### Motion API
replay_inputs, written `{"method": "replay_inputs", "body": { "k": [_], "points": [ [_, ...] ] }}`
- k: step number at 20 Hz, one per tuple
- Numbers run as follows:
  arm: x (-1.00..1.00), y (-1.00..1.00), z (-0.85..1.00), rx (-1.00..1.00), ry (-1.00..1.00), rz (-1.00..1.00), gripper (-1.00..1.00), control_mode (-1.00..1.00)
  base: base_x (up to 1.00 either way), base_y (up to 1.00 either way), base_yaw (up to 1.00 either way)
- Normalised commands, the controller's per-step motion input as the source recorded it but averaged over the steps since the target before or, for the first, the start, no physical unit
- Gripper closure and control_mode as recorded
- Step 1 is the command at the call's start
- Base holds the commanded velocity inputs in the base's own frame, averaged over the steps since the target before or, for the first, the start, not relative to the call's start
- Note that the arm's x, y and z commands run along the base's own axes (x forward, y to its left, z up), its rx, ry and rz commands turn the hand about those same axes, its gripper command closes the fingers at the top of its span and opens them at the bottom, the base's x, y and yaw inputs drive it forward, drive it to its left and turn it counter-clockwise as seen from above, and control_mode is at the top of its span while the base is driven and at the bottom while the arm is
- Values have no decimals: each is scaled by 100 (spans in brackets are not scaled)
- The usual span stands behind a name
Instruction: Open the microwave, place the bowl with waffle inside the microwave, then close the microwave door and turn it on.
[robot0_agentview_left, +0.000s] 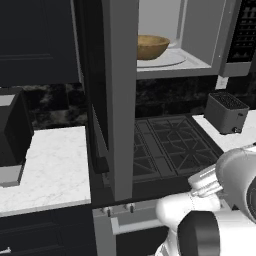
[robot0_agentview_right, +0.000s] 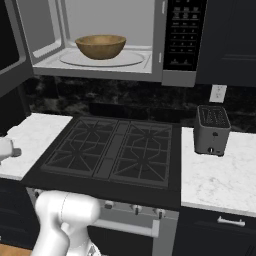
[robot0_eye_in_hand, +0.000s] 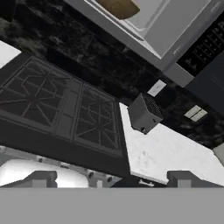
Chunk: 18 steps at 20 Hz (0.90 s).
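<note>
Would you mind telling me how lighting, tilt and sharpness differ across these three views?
Right base view: even, sharp, bright microwave interior around the bowl. Left base view: the open microwave door blocks much. Hand view: rolled, the toaster slightly soft.

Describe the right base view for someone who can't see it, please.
A tan wooden bowl sits on the turntable inside an open microwave mounted above a black gas stove. A grey toaster stands on the white counter at right.

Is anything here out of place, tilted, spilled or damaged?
Nothing stands out. The bowl sits upright on the turntable inside the microwave, whose door stands open. The toaster stands square on the counter.
</note>
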Motion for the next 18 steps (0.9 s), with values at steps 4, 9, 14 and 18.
{"method": "replay_inputs", "body": {
  "k": [4, 9, 14, 18],
  "points": [
    [-39, 50, -49, -32, -49, 10, -100, -100, 0, 0, 0],
    [-86, 33, -57, -29, -68, 8, -100, -100, 0, 0, 0],
    [-59, 43, -47, -29, -50, 2, -100, -100, 0, 0, 0],
    [-9, 54, -32, -32, -23, 0, -100, -100, 0, 0, 0]
  ]
}}
